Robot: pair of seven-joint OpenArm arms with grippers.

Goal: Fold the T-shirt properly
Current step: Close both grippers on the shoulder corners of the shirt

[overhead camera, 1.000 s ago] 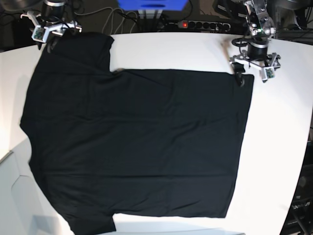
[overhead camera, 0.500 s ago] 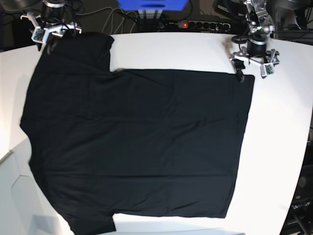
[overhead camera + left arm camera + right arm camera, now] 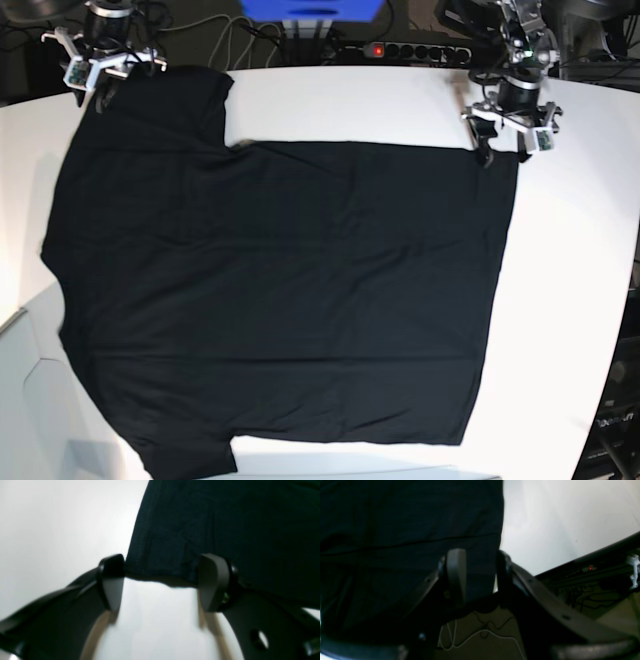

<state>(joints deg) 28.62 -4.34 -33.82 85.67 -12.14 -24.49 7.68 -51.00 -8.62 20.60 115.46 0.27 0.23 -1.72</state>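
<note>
The black T-shirt (image 3: 280, 300) lies spread flat on the white table (image 3: 580, 300). My left gripper (image 3: 505, 152) stands at its far right hem corner. In the left wrist view the left gripper (image 3: 162, 580) is open, and its two fingers (image 3: 111, 580) straddle that corner of the T-shirt (image 3: 225, 517) without pinching it. My right gripper (image 3: 103, 88) is at the far left sleeve, near the table's back edge. Seen from the right wrist, the right gripper (image 3: 480, 575) stands partly open, with the edge of the T-shirt (image 3: 407, 517) lying in the gap between its jaws.
A power strip (image 3: 400, 50) with a red light and a blue box (image 3: 313, 8) sit behind the table's far edge. Cables on the floor (image 3: 482, 630) show below that edge. Bare white table runs along the right side and between sleeve and hem.
The left gripper has shifted slightly toward the far edge and its jaws have narrowed around the hem corner. The right gripper and the shirt have stayed put.
</note>
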